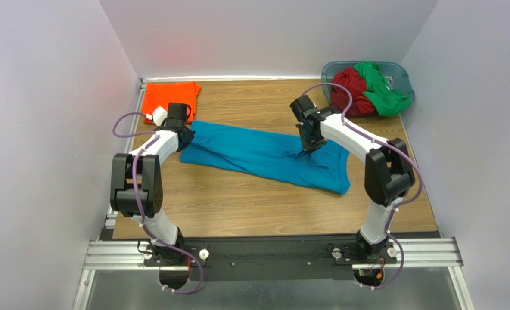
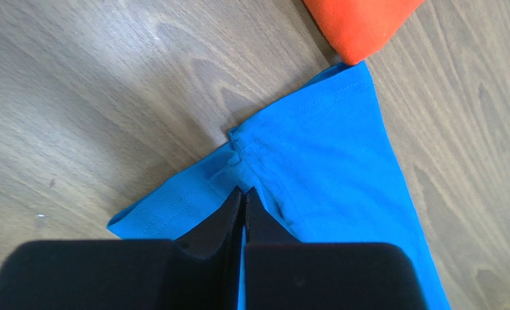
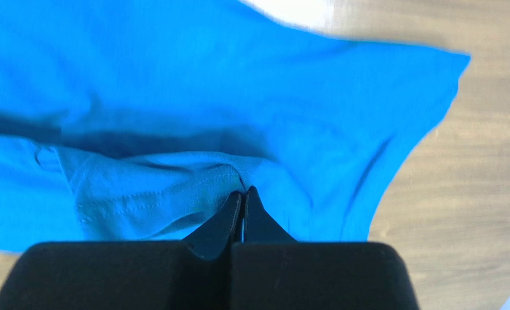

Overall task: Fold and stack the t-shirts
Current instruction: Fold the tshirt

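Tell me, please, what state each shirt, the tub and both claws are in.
left claw: shut on teal-blue shirt
right claw: shut on teal-blue shirt
teal-blue shirt: stretched out, held near both ends
orange shirt: folded flat, far-left corner
tub: upright, holding two shirts
dark red shirt: crumpled in tub
green shirt: crumpled in tub

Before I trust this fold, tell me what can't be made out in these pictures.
Top view: the left arm covers the orange t-shirt's near corner.
Top view: the tub's wall hides parts of the dark red t-shirt and green t-shirt.
Wrist views: the left hand and right hand hide how much teal t-shirt they pinch.
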Controlling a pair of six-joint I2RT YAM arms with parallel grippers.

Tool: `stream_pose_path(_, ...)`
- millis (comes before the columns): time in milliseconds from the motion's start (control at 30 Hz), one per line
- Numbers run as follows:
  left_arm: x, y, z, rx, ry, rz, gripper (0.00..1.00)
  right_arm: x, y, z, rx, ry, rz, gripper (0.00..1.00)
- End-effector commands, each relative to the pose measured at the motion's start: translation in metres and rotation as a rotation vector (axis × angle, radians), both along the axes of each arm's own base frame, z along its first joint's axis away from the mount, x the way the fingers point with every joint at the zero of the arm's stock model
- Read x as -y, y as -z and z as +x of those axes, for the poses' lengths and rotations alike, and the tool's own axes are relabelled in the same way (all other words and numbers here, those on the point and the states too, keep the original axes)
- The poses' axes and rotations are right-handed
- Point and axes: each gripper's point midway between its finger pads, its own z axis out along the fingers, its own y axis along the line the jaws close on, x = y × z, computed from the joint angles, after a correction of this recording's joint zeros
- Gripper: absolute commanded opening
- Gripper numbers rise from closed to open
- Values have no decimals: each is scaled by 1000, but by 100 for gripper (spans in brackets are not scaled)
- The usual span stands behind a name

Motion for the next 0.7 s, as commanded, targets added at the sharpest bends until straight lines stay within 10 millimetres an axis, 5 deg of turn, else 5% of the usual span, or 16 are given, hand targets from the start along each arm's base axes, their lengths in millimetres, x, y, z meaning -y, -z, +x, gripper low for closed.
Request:
stream_pose_path(0,-5,-4,8,4,-7,39,34,3,5,35,72,18,-49,1)
stream_pose_path(67,-5,-7,10,6,-8,44,56,-1,9,49,80,4,-71,1)
stream_pose_path(133,-7,-12,11,16,-15,50,90,1,8,59,97,-3,-100,1)
stream_pose_path(200,-8,-18,10,24,-18,53,98,-3,9,68,104,-10,-105,3)
stream_pose_path(467,-6,-32,6,49,1,55,98,-7,18,83,100,-52,-134,12)
stream_pose_path(533,-5,-34,4,55,5,50,98,-6,20,86,104,-46,-153,26)
stream_pose_path(633,-4,-40,4,69,9,50,98,-7,19,88,112,-31,-148,68)
stream_pose_path(667,-3,-42,4,75,10,50,98,-5,14,89,126,-20,-147,100)
